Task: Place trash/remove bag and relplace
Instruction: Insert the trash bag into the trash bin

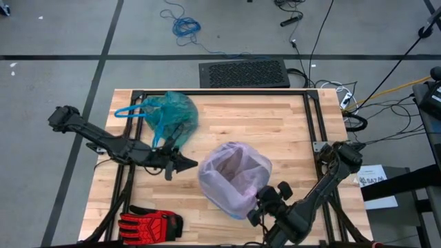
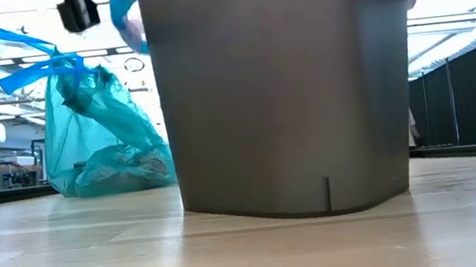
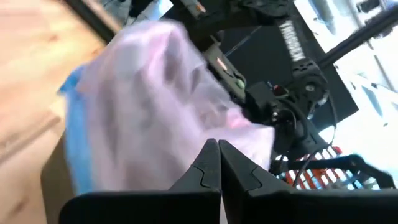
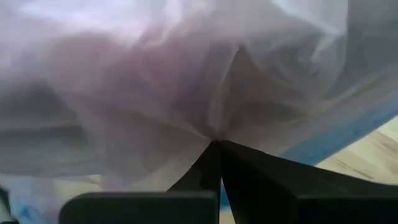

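Film of the lilac bag [image 4: 205, 93] sits pinched in the clenched right tool [image 4: 214, 144] at the bin's [image 2: 283, 92] rim; a hard tug could tear it or tip the bin. Left tool [image 3: 217, 146], clenched empty, hovers beside it. Teal bag [image 1: 169, 114] rests on the table [image 1: 275, 131], well apart

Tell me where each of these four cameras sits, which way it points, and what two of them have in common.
High view: above the table, looking straight down; both arms, teal bag, lilac bag lining the bin, glove.
Low view: at tabletop height, looking level; bin fills it.
Left wrist view: behind the left gripper, shut, facing the lilac bag.
Right wrist view: behind the right gripper, shut on the lilac bag.
Shared: high and low views both show the teal bag.
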`<state>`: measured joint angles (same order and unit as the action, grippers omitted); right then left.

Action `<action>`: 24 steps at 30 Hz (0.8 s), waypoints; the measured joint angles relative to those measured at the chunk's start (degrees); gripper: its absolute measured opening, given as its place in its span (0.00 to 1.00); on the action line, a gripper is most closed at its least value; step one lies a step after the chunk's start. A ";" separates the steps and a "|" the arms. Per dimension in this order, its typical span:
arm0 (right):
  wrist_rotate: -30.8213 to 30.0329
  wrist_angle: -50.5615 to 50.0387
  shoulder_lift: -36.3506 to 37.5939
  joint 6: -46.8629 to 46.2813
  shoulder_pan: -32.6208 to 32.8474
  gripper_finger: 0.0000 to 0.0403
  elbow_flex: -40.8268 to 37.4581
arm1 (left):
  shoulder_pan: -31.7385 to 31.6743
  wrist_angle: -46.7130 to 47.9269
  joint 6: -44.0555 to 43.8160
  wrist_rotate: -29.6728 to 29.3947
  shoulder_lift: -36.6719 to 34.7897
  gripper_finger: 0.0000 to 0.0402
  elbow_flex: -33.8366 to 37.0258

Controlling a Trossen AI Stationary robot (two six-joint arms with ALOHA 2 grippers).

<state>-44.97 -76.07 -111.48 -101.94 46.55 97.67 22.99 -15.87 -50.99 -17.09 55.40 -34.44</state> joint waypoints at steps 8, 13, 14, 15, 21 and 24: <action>1.97 -0.23 -2.43 -0.75 -3.47 0.00 0.04 | 2.73 -7.99 -6.09 -5.17 4.45 0.00 6.25; 1.90 -0.38 -2.52 -0.57 -4.66 0.00 0.04 | 3.42 -8.04 -8.09 -7.08 9.15 0.00 6.82; 1.93 -0.35 -2.52 -0.65 -4.84 0.00 0.04 | 3.40 -9.02 -8.50 -7.14 10.38 0.00 6.82; 2.03 -0.34 -2.52 -0.67 -4.95 0.00 0.04 | 3.40 -10.35 -8.54 -7.18 11.57 0.00 6.82; 2.18 -0.31 -2.44 -0.89 -5.60 0.00 -0.90 | 3.13 -14.14 -8.97 -7.66 18.72 0.00 6.82; 2.75 2.66 -2.43 -3.36 -6.14 0.00 -4.44 | 2.35 -14.22 -11.19 -7.34 21.79 0.00 6.82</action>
<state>-42.22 -73.41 -113.91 -105.31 40.41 93.23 25.34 -30.09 -62.17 -24.43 77.18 -27.62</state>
